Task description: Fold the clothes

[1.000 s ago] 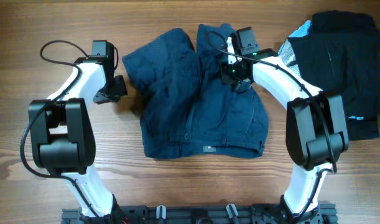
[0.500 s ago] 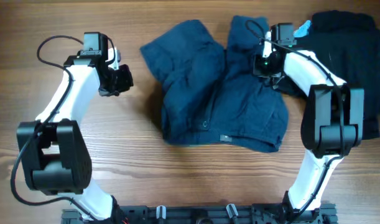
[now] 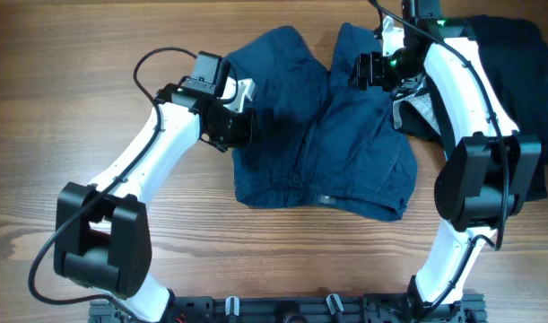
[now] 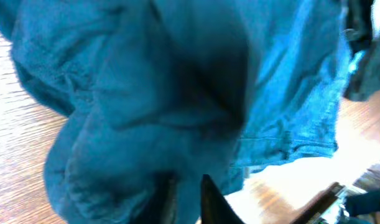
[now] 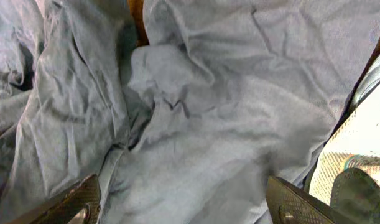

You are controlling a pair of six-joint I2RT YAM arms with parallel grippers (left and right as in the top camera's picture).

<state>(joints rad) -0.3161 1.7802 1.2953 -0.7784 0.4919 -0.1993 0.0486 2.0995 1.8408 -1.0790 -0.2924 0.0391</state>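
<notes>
The navy-blue shorts (image 3: 332, 135) lie crumpled and spread in the middle of the table, waistband toward the front. My left gripper (image 3: 240, 127) hovers at their left edge. In the left wrist view its fingers stand a narrow gap apart (image 4: 188, 199) over the blurred blue cloth (image 4: 177, 93). My right gripper (image 3: 363, 70) hangs over the shorts' far right part, its jaws wide open (image 5: 183, 208) above wrinkled fabric (image 5: 227, 118), holding nothing. A black garment (image 3: 516, 63) with pale lining (image 3: 419, 109) lies at the right, partly under my right arm.
Wooden table (image 3: 76, 54) stretches left of the shorts. Both arm bases (image 3: 99, 242) (image 3: 475, 188) stand near the front edge, with a black rail (image 3: 282, 309) along it. The pale mesh lining (image 5: 357, 155) shows beside my right finger.
My left arm swung right from bare table to the shorts' left edge, its jaws parting slightly. My right gripper opened wide, let go of the shorts and drew toward the far side. The shorts shifted right.
</notes>
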